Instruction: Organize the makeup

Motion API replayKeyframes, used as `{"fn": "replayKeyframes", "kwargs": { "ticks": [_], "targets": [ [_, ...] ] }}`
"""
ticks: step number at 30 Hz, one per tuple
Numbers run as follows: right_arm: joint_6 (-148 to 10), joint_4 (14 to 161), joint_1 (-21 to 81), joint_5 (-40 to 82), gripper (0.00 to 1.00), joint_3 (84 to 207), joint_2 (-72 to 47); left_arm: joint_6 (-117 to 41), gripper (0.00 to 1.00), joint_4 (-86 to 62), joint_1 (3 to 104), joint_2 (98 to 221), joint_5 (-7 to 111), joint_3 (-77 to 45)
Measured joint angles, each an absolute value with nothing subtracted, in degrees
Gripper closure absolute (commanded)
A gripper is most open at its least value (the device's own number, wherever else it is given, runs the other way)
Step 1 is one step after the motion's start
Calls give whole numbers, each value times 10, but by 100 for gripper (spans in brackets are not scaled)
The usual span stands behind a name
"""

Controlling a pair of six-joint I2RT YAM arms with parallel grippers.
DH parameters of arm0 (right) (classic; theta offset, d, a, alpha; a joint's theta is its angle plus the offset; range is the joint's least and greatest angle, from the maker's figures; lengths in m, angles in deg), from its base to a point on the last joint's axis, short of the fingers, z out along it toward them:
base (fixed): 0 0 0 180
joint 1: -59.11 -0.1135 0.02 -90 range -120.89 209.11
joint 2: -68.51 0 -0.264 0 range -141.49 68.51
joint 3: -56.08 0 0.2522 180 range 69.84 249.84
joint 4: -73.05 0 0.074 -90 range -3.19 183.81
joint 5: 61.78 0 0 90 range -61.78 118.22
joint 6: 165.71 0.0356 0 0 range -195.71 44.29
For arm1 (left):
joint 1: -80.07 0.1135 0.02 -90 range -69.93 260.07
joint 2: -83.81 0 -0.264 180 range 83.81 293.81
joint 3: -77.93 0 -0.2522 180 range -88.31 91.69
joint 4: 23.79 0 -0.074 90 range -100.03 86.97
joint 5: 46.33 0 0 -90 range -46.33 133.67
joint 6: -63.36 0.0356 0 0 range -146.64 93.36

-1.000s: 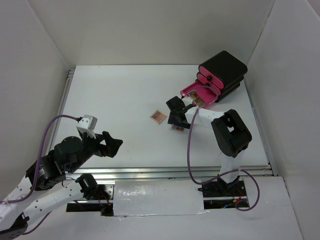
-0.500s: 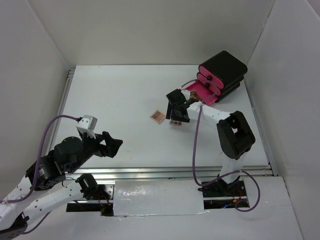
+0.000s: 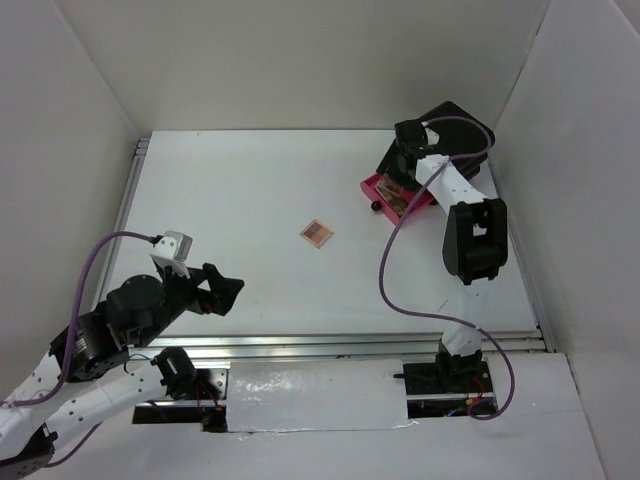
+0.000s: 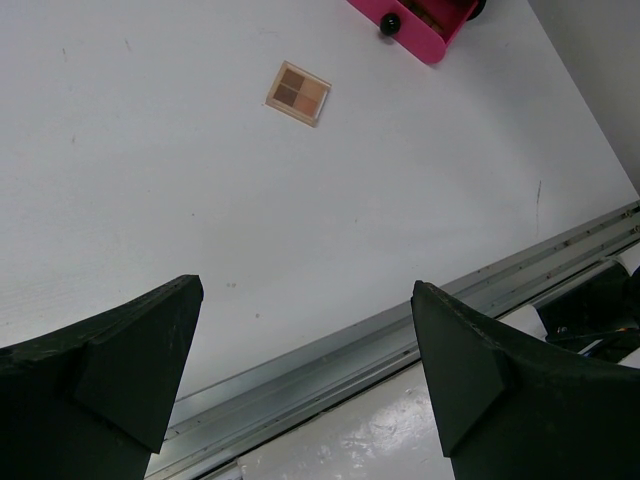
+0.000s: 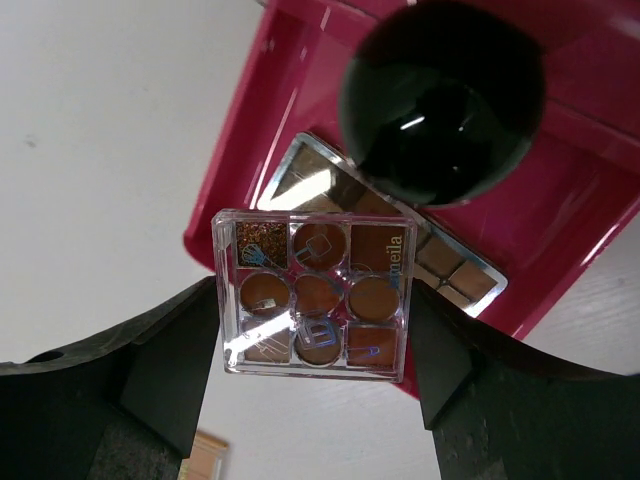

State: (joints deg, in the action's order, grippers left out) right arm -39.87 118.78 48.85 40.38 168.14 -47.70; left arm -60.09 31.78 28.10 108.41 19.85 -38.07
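The white tabletop (image 3: pixel 250 190) carries everything. The black box (image 3: pixel 468 140) stands just behind the open pink drawer (image 3: pixel 372 185), at the far right. The right arm (image 3: pixel 470 235) reaches up to that drawer. The left arm (image 3: pixel 120 325) stays well away from it, at the near left edge.

From above, the right claw (image 3: pixel 402 160) is only a dark block over the drawer's back end, and what it carries cannot be made out. The right wrist view shows it. The right claw (image 5: pixel 312 345) is pinching a clear square palette (image 5: pixel 315 290) of nine round and square brown pans, one finger on each side. The palette hangs over the drawer's (image 5: pixel 250 170) rim; whether it touches cannot be told. Inside the drawer lies a long palette (image 5: pixel 450 265) with a mirrored edge, partly hidden under the held one. A round black ball (image 5: pixel 440 100) fills the upper part of that view, in front of the drawer's inside.

The left claw (image 3: pixel 222 290) is spread wide with nothing between its fingers. Its own camera looks between them, left claw (image 4: pixel 305 295), across bare tabletop towards the drawer (image 4: pixel 425 40).

A tan square palette (image 3: pixel 316 233) lies flat on the tabletop, well apart from the drawer on its near-left side. The left wrist view shows its four pans (image 4: pixel 298 92) and the black knob (image 4: pixel 390 24) on the drawer's front, also seen from above (image 3: pixel 375 208).
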Motion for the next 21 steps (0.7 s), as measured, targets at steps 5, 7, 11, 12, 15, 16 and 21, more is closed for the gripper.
{"fn": "replayKeyframes", "kwargs": {
  "ticks": [5, 7, 11, 12, 15, 16, 21],
  "targets": [
    [-375, 1193, 494, 381, 55, 1684, -507, -601, 1, 319, 281, 1084, 197, -381],
    [-365, 1190, 494, 372, 54, 1684, -507, -601, 1, 319, 281, 1084, 197, -381],
    [-350, 1185, 494, 373, 51, 1684, -507, -601, 1, 319, 280, 1084, 197, -381],
    [-348, 1184, 494, 374, 49, 1684, -507, -601, 1, 319, 280, 1084, 197, -381],
    [-339, 1180, 494, 376, 30, 1684, -508, -601, 1, 319, 280, 1084, 197, -381],
    [-336, 1179, 494, 377, 0, 1684, -508, -601, 1, 319, 280, 1084, 197, -381],
    [-329, 1149, 494, 392, 0, 1666, -505, -601, 1, 319, 280, 1084, 198, -381]
  ]
}}
